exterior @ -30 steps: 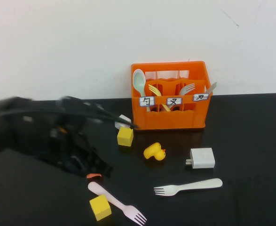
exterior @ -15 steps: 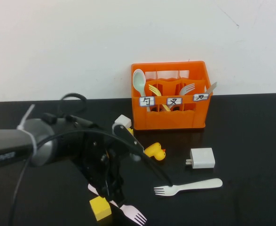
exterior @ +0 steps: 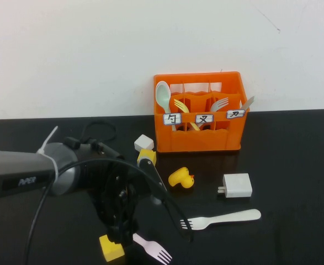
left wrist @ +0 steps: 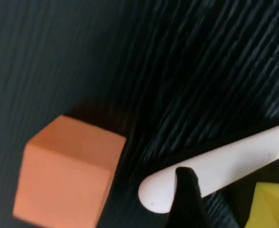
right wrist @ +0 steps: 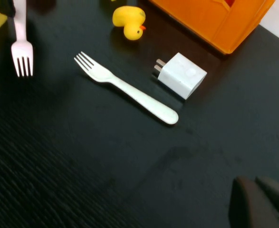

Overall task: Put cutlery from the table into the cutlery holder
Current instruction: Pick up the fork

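The pale pink fork (exterior: 153, 249) lies at the table's front, tines to the right, with its handle under my left arm. My left gripper (exterior: 121, 233) is down over that handle and open. In the left wrist view one black fingertip (left wrist: 187, 192) stands against the handle's rounded end (left wrist: 215, 166); the other is out of view. The creamy white fork (exterior: 222, 218) lies to the right and also shows in the right wrist view (right wrist: 125, 88). The orange cutlery holder (exterior: 200, 135) stands at the back. My right gripper (right wrist: 260, 202) is shut and empty above the table, right of the white fork.
A yellow cube (exterior: 111, 248) lies just beside the pink fork's handle. An orange cube (left wrist: 68, 175) lies just beyond its end. A yellow duck (exterior: 181, 178), a white charger (exterior: 238, 185), another yellow cube (exterior: 147, 156) and a white cube (exterior: 143, 142) lie before the holder.
My left arm has swung in from the left and come down over the pink fork's handle. The front yellow cube has shifted a little to the left.
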Robot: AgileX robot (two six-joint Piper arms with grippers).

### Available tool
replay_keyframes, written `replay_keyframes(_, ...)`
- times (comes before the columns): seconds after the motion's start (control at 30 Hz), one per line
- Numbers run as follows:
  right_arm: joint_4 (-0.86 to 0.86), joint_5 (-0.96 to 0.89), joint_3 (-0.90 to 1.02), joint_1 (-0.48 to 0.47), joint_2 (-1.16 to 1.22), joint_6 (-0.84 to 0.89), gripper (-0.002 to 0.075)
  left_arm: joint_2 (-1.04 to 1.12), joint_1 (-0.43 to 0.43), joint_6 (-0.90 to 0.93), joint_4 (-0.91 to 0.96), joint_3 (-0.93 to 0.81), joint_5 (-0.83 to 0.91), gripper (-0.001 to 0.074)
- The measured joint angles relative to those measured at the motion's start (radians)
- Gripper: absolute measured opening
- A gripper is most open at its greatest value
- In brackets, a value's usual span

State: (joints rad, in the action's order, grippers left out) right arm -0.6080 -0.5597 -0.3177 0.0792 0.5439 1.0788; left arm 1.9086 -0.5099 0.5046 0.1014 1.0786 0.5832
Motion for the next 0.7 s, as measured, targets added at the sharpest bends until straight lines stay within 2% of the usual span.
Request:
replay_keyframes(0.33, 0.0, 0.004, 0.0, 0.0, 0.0, 0.0, -0.0002, 0.047, -0.072, 0.103, 0.139, -0.002, -0.016, 0.0436)
replay_keyframes(0.7, -0.012, 0.012, 0.0, 0.0, 0.0, 0.001, -0.0002, 0.08, -0.085, 0.115, 0.136, 0.008, -0.006, 0.0434)
